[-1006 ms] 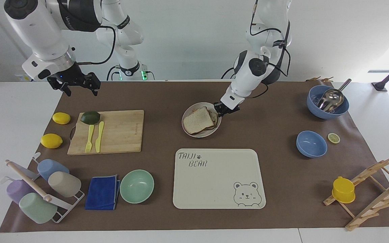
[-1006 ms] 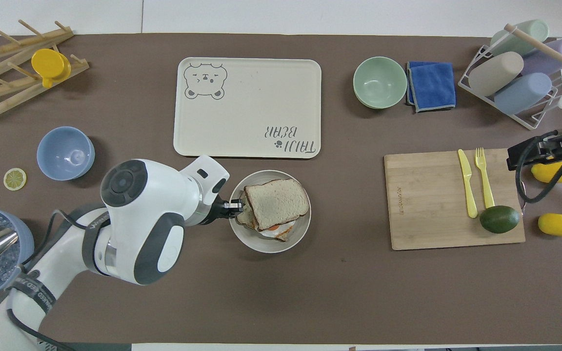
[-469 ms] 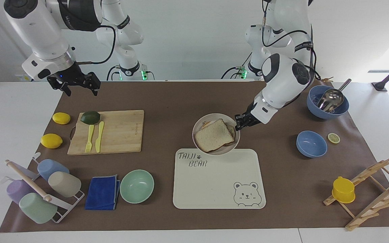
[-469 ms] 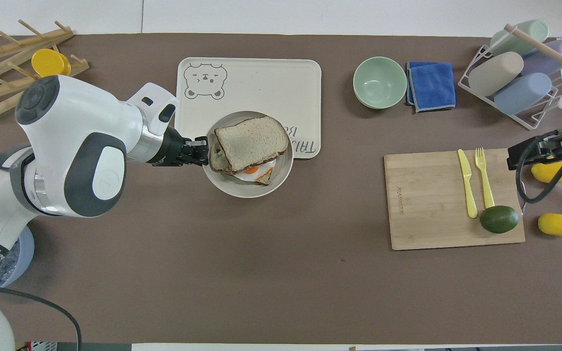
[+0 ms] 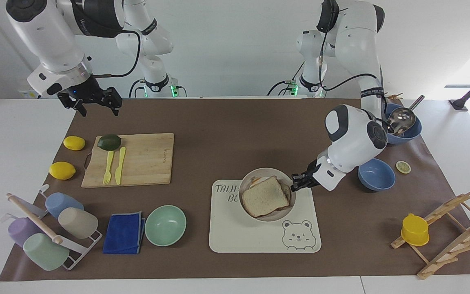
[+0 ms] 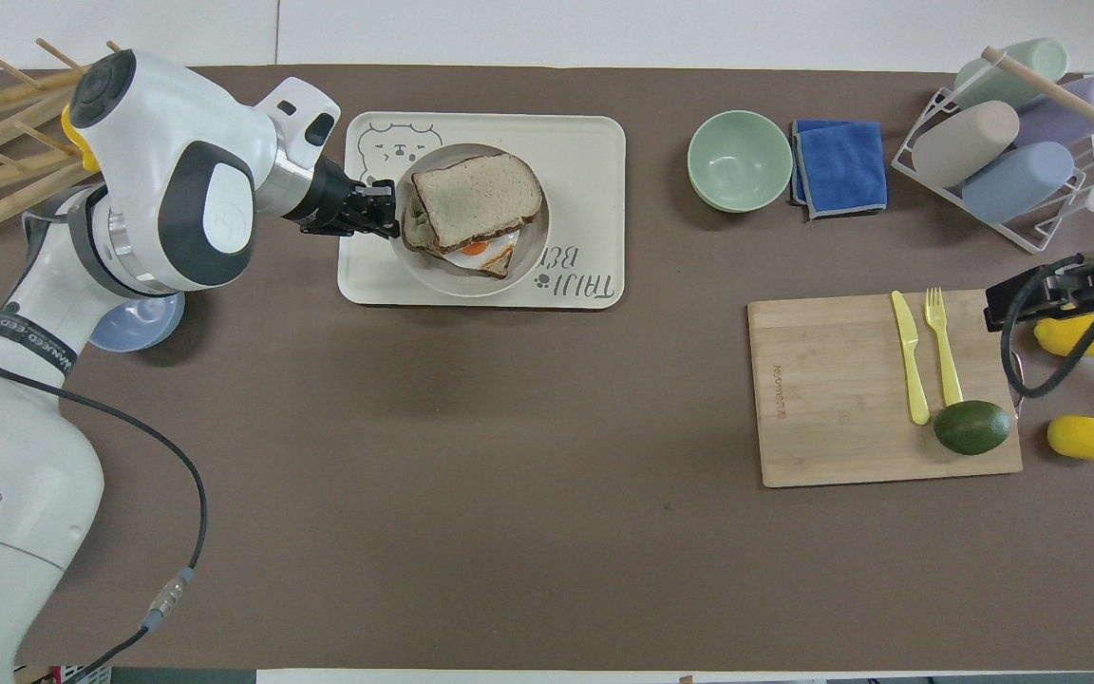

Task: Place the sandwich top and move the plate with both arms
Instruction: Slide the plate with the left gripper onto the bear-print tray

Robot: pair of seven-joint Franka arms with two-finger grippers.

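Observation:
The round beige plate (image 5: 246, 182) (image 6: 471, 289) is over the cream bear-print tray (image 5: 239, 241) (image 6: 594, 142); I cannot tell whether it rests on it. The sandwich top (image 5: 265, 197) (image 6: 478, 197), a speckled slice with a brown crust, lies on the sandwich on the plate, and a fried egg (image 6: 477, 251) peeks out beneath it. My left gripper (image 5: 294, 185) (image 6: 393, 211) is shut on the plate's rim at the left arm's end. My right gripper (image 5: 94, 105) (image 6: 1031, 299) is open and empty, waiting in the air over the mat's edge by the lemons.
A wooden cutting board (image 5: 145, 159) carries an avocado (image 5: 109, 142) and a yellow fork and knife. Two lemons (image 5: 62, 170) lie beside it. A mint bowl (image 5: 165, 225), a blue cloth and a cup rack (image 5: 51, 228) are farther out. Two blue bowls (image 5: 376, 174) and a wooden rack stand at the left arm's end.
My left gripper has carried the plate with the sandwich away from the robots, from the mat to over the tray. The right arm has not moved.

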